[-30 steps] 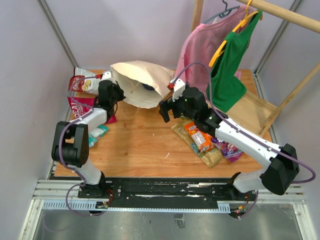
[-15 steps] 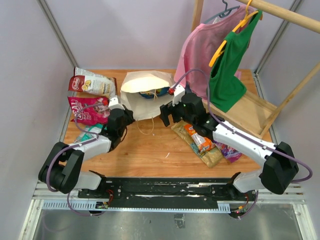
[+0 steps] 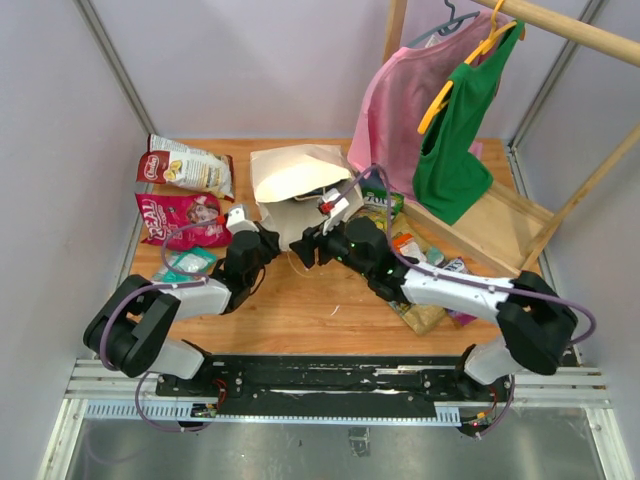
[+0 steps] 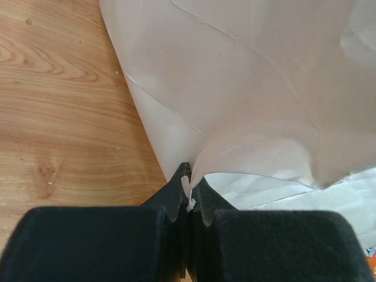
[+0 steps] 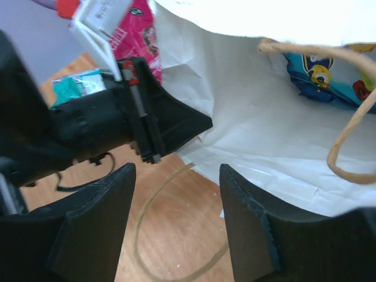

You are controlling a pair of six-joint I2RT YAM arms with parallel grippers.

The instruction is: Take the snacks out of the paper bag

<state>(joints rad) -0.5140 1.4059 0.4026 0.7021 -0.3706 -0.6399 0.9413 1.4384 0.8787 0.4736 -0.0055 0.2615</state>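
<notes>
The left gripper (image 4: 189, 200) is clamped on the lip of the paper bag (image 3: 295, 180); the right gripper (image 5: 176, 176) hovers at the bag's mouth, jaws apart and empty. Reaching in could snag the loop handle (image 5: 346, 135) or tear the pinched paper. There is one bag and two grippers, with one blue packet (image 5: 320, 70) inside the bag, three packets (image 3: 182, 218) left of it, and at least four more packets (image 3: 408, 246) right of it.

Loop handle (image 5: 317, 51) across paper bag (image 5: 264, 129) mouth
</notes>
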